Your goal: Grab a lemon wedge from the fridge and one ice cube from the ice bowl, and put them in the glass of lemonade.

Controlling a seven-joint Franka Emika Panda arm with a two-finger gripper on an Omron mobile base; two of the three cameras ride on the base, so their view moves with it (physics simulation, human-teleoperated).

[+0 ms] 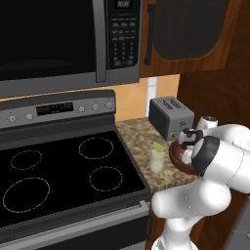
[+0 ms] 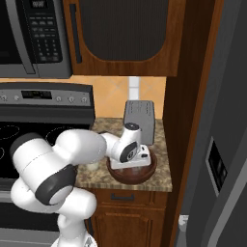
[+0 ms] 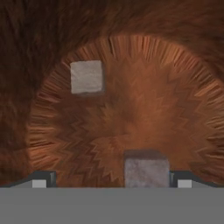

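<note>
My gripper (image 3: pixel 112 180) points down into the dark reddish-brown ice bowl (image 1: pixel 177 157) (image 2: pixel 144 174) and is open, its fingertips (image 3: pixel 41 179) spread wide. One pale ice cube (image 3: pixel 146 173) lies on the bowl floor between the tips, nearer the right one, untouched. A second ice cube (image 3: pixel 86 77) rests further in, up and to the left. The glass of lemonade (image 1: pixel 156 161) stands on the counter just left of the bowl, with the yellow-green lemon wedge (image 1: pixel 159 146) at its top. The grey fridge (image 2: pixel 226 144) stands at the right.
A grey toaster (image 1: pixel 171 116) (image 2: pixel 139 120) sits close behind the bowl. A tall wooden panel (image 2: pixel 185 120) walls the counter on the right. The black stovetop (image 1: pixel 63 171) lies to the left, with a microwave (image 1: pixel 58 39) above it. The granite counter (image 1: pixel 139 134) is narrow.
</note>
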